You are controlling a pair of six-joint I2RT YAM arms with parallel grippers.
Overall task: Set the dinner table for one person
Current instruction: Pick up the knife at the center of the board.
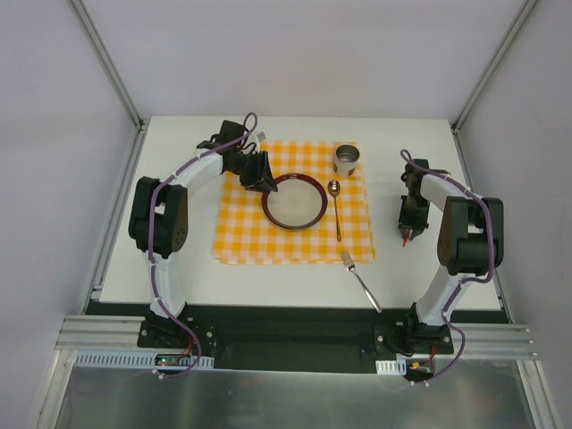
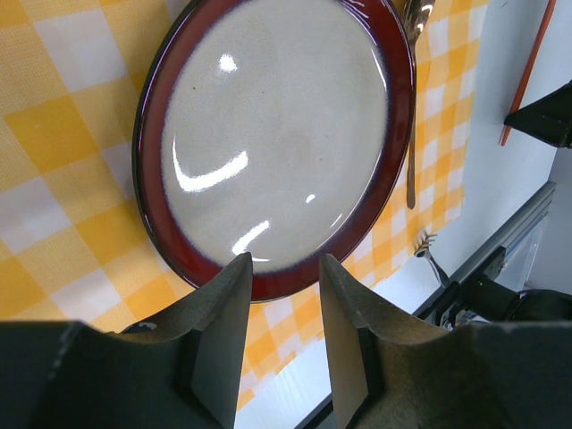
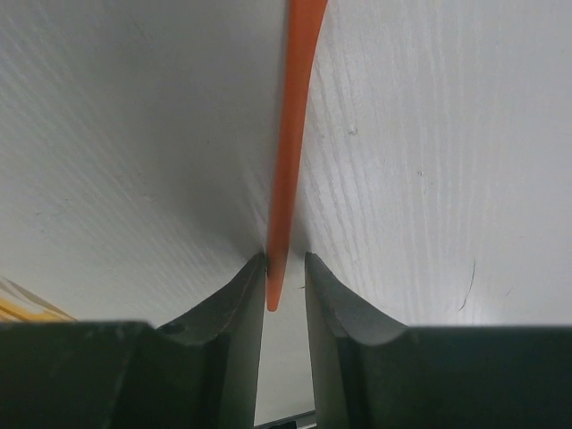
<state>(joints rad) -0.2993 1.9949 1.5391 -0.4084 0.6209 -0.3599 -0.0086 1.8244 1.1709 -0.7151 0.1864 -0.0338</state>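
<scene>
On the white dinner table point(image 1: 179, 259) lies an orange-and-white checked cloth point(image 1: 241, 234). A red-rimmed plate point(image 1: 293, 202) sits on its middle. My left gripper point(image 1: 259, 175) hangs over the plate's far-left edge. In the left wrist view it point(image 2: 284, 259) is open and empty, with the plate point(image 2: 277, 134) rim just past its fingertips. My right gripper point(image 1: 410, 223) points down at the bare table to the right of the cloth. Its jaws point(image 3: 286, 257) stand slightly apart around the tip of a slim orange stick point(image 3: 290, 134). The stick touches the left finger, with a gap to the right one.
A spoon point(image 1: 336, 210) lies on the cloth right of the plate. A metal cup point(image 1: 347, 159) stands at the cloth's far right corner. A fork point(image 1: 362, 279) lies aslant on the table near the cloth's near right corner. White walls enclose the table.
</scene>
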